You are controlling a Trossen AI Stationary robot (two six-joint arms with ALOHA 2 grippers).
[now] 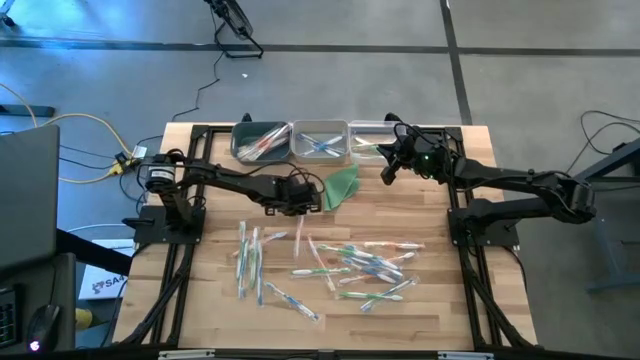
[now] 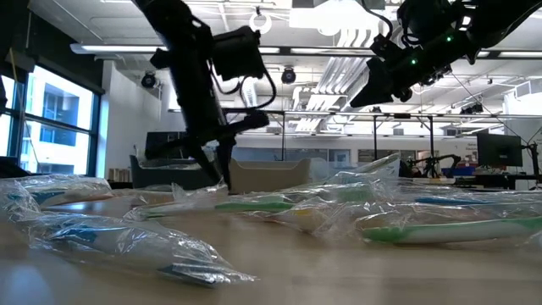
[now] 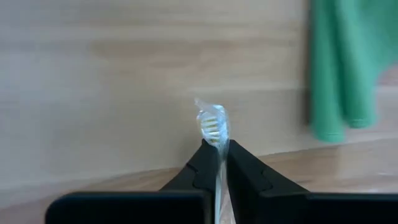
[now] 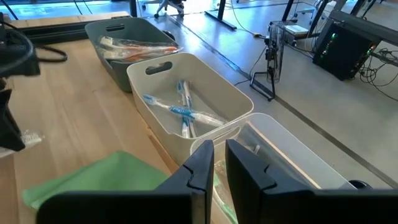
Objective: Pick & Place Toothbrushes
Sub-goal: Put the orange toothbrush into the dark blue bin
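A thin clear-wrapped toothbrush with pale bristles (image 3: 212,124) sits clenched in my left pincer (image 3: 216,155) above the wooden table (image 1: 200,290), near the green folded cloth (image 1: 342,186). More wrapped toothbrushes (image 1: 360,268) lie scattered on the planks. My right pincer (image 4: 219,163) hovers over the clear bin (image 4: 292,163), closed, holding nothing that I can see.

Wrapped toothbrushes (image 1: 340,265) scattered on table (some in bins)
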